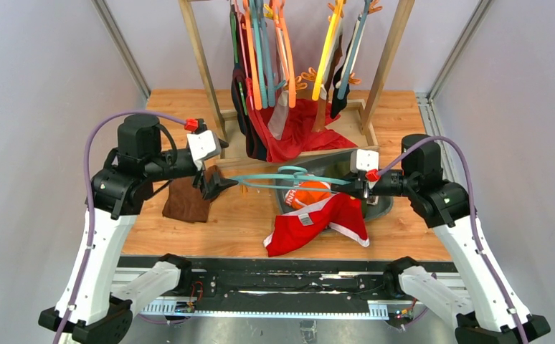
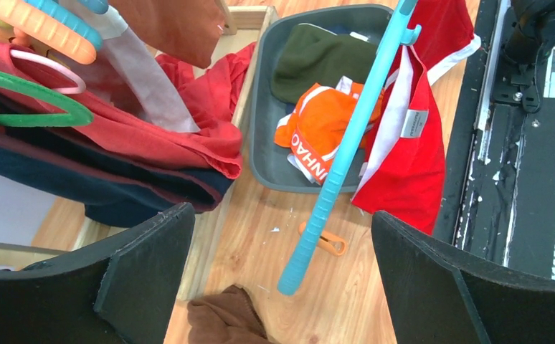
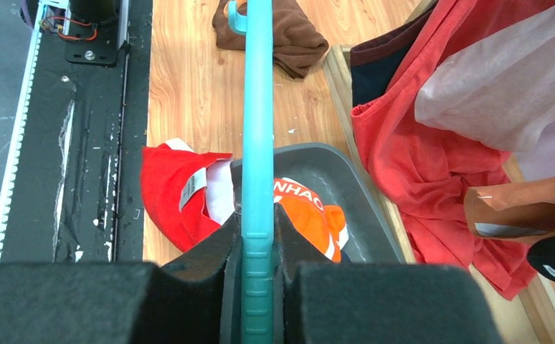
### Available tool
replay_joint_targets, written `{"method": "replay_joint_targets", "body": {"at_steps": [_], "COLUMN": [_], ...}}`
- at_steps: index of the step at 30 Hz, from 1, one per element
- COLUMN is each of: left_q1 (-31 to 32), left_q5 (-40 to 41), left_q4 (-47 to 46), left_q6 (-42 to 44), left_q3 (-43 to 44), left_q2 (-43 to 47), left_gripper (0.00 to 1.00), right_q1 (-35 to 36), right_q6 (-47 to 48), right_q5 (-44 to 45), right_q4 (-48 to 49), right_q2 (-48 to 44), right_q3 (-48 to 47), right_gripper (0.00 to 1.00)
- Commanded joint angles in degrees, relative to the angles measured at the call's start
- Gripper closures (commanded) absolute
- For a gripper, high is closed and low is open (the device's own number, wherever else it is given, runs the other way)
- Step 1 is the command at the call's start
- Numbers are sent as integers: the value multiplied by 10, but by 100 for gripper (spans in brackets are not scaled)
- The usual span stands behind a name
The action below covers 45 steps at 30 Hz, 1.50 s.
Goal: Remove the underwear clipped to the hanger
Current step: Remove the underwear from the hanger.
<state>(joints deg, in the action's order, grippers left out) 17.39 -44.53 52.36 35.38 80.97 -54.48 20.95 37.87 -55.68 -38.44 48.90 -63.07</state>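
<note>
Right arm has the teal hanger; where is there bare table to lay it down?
Best for the teal hanger: the bare table between the brown cloth and the red briefs, though a small orange clip lies there. The rear corners beside the rack are also bare. Crowded: the gray tray and the red cloth under the rack.

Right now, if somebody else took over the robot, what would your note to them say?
Left gripper: jaws open, empty, at the teal plastic hanger's free end.
Right gripper: jaws shut on the hanger's other end.
Red briefs with white trim: lying under the hanger, partly over the grey plastic tray's rim; clipped or not, unclear.
Done: orange briefs lie in the tray.
Left: check that clip, then clear the wooden rack's hangers.
</note>
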Motion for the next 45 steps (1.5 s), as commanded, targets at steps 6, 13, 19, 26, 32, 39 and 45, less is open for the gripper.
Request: {"method": "replay_joint_targets", "body": {"at_steps": [6, 13, 19, 26, 32, 39, 45], "left_q1": [44, 81, 101, 124, 133, 137, 139], "left_q5": [32, 31, 49, 69, 75, 75, 81], "left_q4": [2, 22, 22, 22, 22, 22, 22], "left_q6": [31, 54, 49, 48, 52, 64, 107], "left_q3": [0, -22, -40, -50, -52, -56, -69], "left_q2": [-26, -29, -40, -57, -61, -62, -51], "left_gripper": [2, 2, 16, 38, 53, 65, 98], "right_q1": [53, 77, 82, 83, 82, 82, 81], "right_q6": [-56, -77, -98, -113, -114, -117, -126], "right_q5": [22, 32, 23, 15, 21, 21, 19], "right_q4": [14, 32, 56, 71, 82, 85, 90], "right_q2": [33, 51, 49, 42, 32, 24, 16], "right_q3": [-46, -39, -27, -13, 9, 18, 29], "right_gripper": [100, 99, 100, 100, 99, 99, 94]}}
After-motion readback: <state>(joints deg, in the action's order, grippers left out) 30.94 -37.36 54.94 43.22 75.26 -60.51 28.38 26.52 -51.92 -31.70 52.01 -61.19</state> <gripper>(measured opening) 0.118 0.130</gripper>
